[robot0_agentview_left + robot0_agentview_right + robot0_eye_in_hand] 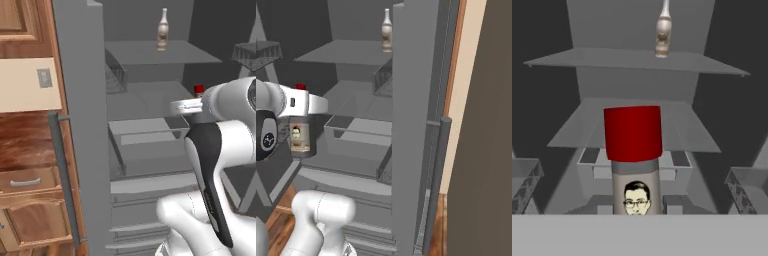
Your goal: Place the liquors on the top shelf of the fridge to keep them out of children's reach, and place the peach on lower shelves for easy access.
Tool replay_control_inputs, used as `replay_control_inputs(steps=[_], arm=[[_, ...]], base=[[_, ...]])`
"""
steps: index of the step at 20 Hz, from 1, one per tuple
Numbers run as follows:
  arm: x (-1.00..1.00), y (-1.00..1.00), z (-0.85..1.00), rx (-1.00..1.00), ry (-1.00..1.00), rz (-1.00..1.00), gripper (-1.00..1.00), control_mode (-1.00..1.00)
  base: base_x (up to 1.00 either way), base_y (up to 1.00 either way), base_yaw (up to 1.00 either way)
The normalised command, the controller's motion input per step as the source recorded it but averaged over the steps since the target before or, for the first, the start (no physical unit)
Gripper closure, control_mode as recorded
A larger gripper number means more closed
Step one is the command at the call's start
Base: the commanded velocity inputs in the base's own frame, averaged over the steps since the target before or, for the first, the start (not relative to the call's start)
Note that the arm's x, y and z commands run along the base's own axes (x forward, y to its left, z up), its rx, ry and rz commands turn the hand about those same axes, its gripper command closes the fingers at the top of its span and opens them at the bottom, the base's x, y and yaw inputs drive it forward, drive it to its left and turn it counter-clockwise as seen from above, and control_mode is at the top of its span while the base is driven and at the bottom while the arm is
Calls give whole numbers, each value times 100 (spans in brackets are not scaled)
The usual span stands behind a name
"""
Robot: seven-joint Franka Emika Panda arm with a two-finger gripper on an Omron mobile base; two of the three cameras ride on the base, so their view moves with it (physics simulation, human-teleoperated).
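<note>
Hand view, and there's the light grey glass bottle with the red cap (pixel 633 132), upright, its face label turned towards the palm, the pincer (pixel 637 208) closed on its body from either side! Held level like this, with the cap clear above the grip, it looks meant to be set down base first. Its partner, the cream-white bottle (pixel 162 35), stands upright on the top shelf (pixel 132 51), presumably placed there to be out of children's reach. The red cap sits below that level in the left base view, so the judgement is lift first, then go in; push forward too low and the glass could knock the shelf edge.

Outward we go: flat grey slab, smooth and bare beside the cream-white bottle, then the lower shelf (pixel 145 97) and the clear drawer (pixel 150 150) beneath. Grey fridge walls enclose it all, a vertical bar handle (pixel 62 175) on the door, wooden cabinets (pixel 37 217) alongside, wooden floor (pixel 278 232) below.
</note>
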Motion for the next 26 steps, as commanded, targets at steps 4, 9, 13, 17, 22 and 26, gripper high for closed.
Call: replay_control_inputs(steps=[4, 9, 13, 17, 22, 26], arm=[[0, 0, 0, 0, 0, 0, 100, 100], [0, 0, 0, 0, 0, 0, 100, 100], [0, 0, 0, 0, 0, 0, 100, 100], [3, -5, 6, 5, -21, 0, 100, -100], [0, -9, 45, 10, -42, 0, 100, -100], [4, 0, 51, 2, -23, 0, 100, -100]], base=[[51, 0, 0], [57, 0, 0], [46, 0, 0], [7, 0, 0], [0, 0, 0], [0, 0, 0]])
